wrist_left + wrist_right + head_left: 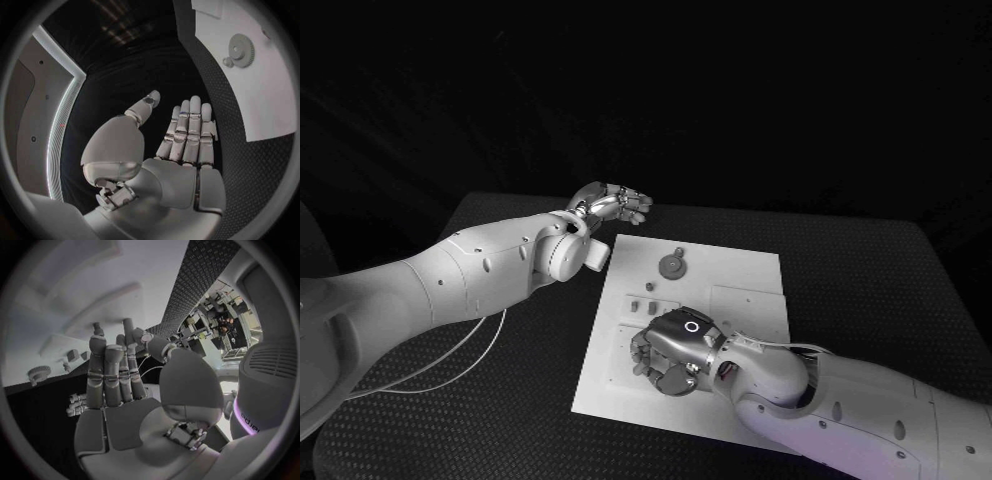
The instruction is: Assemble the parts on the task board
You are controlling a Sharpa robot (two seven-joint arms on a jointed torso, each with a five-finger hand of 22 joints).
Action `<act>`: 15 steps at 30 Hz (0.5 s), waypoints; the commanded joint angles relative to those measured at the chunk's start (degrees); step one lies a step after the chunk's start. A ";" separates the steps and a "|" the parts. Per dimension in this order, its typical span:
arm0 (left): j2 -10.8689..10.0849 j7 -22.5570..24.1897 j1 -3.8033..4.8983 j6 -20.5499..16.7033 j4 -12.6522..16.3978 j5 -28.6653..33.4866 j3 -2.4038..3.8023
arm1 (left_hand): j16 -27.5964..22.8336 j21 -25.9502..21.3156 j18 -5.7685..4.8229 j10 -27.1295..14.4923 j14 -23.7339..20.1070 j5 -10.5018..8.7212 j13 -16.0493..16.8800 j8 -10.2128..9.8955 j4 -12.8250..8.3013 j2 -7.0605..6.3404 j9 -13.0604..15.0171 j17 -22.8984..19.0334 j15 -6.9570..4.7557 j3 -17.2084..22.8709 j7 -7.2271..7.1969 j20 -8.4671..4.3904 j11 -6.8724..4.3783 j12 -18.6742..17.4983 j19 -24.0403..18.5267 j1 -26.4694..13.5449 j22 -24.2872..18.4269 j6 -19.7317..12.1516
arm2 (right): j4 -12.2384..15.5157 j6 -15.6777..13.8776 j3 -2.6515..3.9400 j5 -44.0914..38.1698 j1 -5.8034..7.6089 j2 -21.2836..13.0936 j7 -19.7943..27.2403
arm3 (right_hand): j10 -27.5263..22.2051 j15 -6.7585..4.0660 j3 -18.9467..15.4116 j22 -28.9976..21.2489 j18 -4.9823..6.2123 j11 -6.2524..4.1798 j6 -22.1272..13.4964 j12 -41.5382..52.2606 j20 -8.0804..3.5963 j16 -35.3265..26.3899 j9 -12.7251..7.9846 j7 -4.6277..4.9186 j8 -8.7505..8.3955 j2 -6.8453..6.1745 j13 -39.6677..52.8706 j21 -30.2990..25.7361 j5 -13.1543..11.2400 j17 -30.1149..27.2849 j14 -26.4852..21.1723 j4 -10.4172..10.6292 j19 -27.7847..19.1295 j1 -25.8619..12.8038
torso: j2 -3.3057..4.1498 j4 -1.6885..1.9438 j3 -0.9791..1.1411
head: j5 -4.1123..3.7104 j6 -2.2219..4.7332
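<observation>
The white task board (pixel 733 290) lies in the middle of the table. A grey gear part (pixel 674 265) sits on its far half, also seen as the gear (pixel 240 48) and the gear (pixel 39 373). Small parts (pixel 646 302) stand near the board's left edge. My left hand (pixel 610 206) hovers off the board beyond its far left corner; the left hand (pixel 184 135) has straight fingers and holds nothing. My right hand (pixel 678 350) is over the board's near left part; the right hand (pixel 115 375) has its fingers curled nearly closed, most likely with a small part in them.
The black table (pixel 877 270) runs around the board, with bare room to the right and at the near left. A thin white cable (pixel 459 360) hangs from my left arm over the table's left side.
</observation>
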 commanded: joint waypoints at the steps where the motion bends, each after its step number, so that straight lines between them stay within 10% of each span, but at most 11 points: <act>1: 0.04 0.44 0.05 0.86 0.12 0.30 0.04 | -0.20 -0.37 0.61 -0.21 0.14 -0.11 -0.06 0.20 -0.01 0.58 -0.08 0.07 0.44 -0.41 0.00 -0.01 0.17 0.35 0.20 -0.09 0.06 -0.59 | -0.11 1.67 -0.04 -1.05 -0.08 -0.01 -0.30 | 1.84 -1.02 0.31 1.37 2.60 -0.69 0.47 0.14 -0.27 0.35 0.05 -0.05 0.17 0.16 0.13 0.21 0.39 -0.10 -0.77 -0.17 0.07 0.21 | -0.02 -0.01 -0.04 | -0.04 -0.05; 15: 0.10 0.36 0.06 0.95 0.18 0.30 0.04 | -0.29 -0.43 0.61 -0.22 0.14 -0.12 -0.12 0.23 0.00 0.59 -0.11 0.16 0.45 -0.42 0.00 0.00 0.18 0.36 0.21 -0.09 0.09 -0.59 | -0.13 3.92 -0.05 -3.69 -0.07 0.78 -2.46 | 1.77 -1.00 0.49 1.37 2.60 -0.67 0.44 0.10 -0.24 0.55 0.17 -0.05 0.11 -0.07 0.24 0.43 0.39 -0.13 -0.93 -0.36 -0.17 0.24 | 0.01 0.04 -0.04 | -0.24 -0.16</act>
